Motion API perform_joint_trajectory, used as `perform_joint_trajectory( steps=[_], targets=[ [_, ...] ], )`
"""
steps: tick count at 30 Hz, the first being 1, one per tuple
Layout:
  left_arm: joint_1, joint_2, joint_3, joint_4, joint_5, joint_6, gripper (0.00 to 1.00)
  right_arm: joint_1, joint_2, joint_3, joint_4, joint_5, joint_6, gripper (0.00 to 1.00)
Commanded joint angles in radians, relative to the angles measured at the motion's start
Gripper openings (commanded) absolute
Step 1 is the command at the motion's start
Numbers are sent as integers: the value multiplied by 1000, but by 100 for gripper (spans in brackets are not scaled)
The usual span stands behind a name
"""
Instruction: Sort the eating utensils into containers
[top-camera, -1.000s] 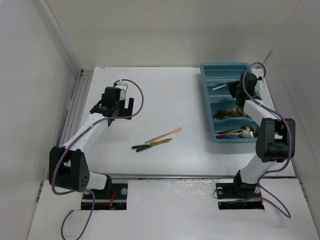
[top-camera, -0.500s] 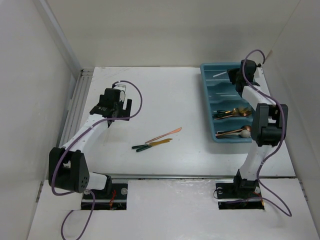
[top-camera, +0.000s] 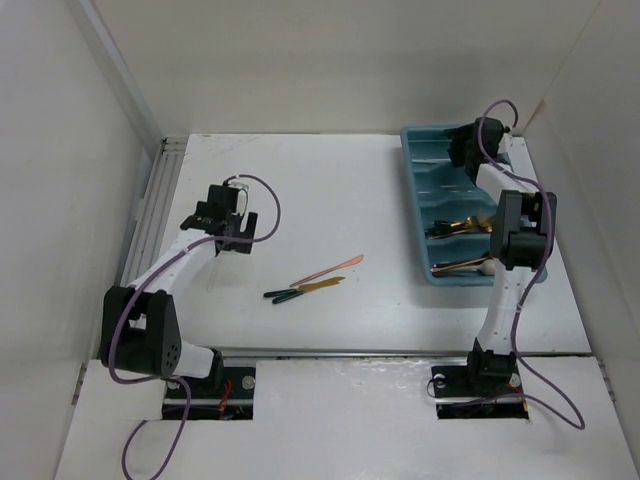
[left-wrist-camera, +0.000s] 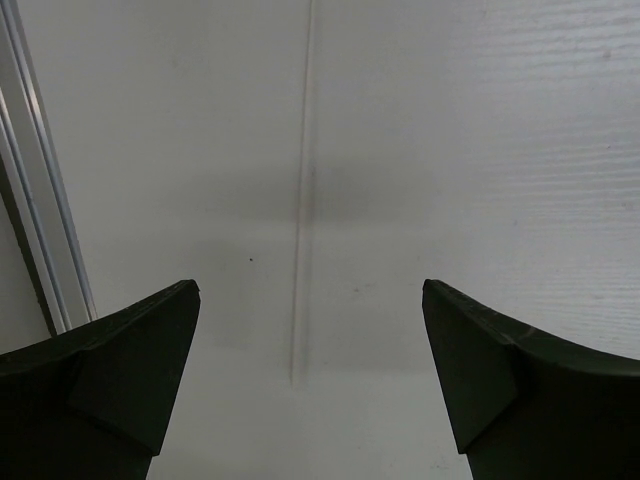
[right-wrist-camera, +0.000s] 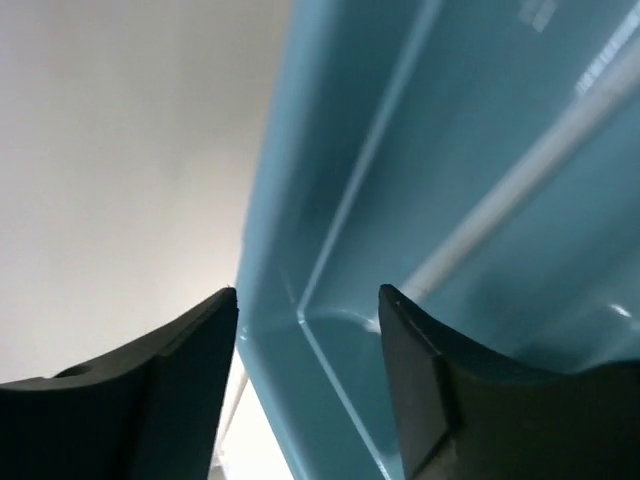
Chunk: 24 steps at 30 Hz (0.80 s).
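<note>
The teal tray (top-camera: 417, 205) of containers stands at the right. Gold utensils (top-camera: 462, 228) lie in one near slot and a spoon (top-camera: 472, 266) in the nearest. My right gripper (top-camera: 462, 152) hangs open over the tray's far end. In the right wrist view its jaws (right-wrist-camera: 308, 290) stand apart with nothing between them, over the tray's corner (right-wrist-camera: 330, 150), and a pale slim utensil (right-wrist-camera: 520, 180) lies in the slot. A copper utensil (top-camera: 328, 269) and two green-handled ones (top-camera: 300, 291) lie mid-table. My left gripper (top-camera: 233, 238) is open over a thin clear stick on the table (left-wrist-camera: 310, 285).
White walls close in the table on the left, back and right. A metal rail (top-camera: 160, 200) runs along the left edge, also seen as the rail (left-wrist-camera: 35, 200) in the left wrist view. Purple cables loop over both arms.
My right gripper moved to the tray's far end and opened, letting go of the pale utensil. My left gripper drew a little nearer and lower over the table.
</note>
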Motion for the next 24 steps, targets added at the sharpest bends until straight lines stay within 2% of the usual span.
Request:
perform_joint_trajectory(
  steps=[1, 3, 5, 7, 8, 9, 10, 13, 18, 20, 21, 24],
  targets=[
    [19, 53, 19, -79, 24, 38, 91, -3, -52, 73, 12, -8, -116, 66],
    [28, 102, 44, -126, 37, 51, 89, -3, -81, 85, 12, -8, -191, 74],
    [38, 133, 57, -151, 61, 65, 89, -3, -103, 97, 12, -34, -251, 74],
    [57, 188, 85, -192, 62, 74, 89, -3, -134, 125, 12, -63, -388, 75],
    [57, 209, 97, -205, 72, 75, 89, 14, -150, 125, 12, -72, -440, 85],
    [68, 246, 108, -234, 89, 75, 89, 28, -192, 125, 12, -73, -496, 100],
    [68, 262, 134, -248, 107, 84, 89, 44, -215, 125, -6, -73, -617, 100],
    [77, 291, 166, -269, 138, 93, 89, 127, -308, 116, -58, -1, -823, 100],
    [100, 360, 205, -260, 160, 93, 86, 233, -419, 36, -69, 32, -980, 100],
    [114, 413, 217, -260, 175, 116, 79, 282, -456, 13, -94, 32, -1044, 99],
    [126, 433, 232, -260, 192, 116, 67, 299, -467, 13, -104, 32, -1067, 99],
    [136, 518, 260, -297, 224, 136, 42, 360, -508, 2, -155, 94, -1138, 99]
  ],
)
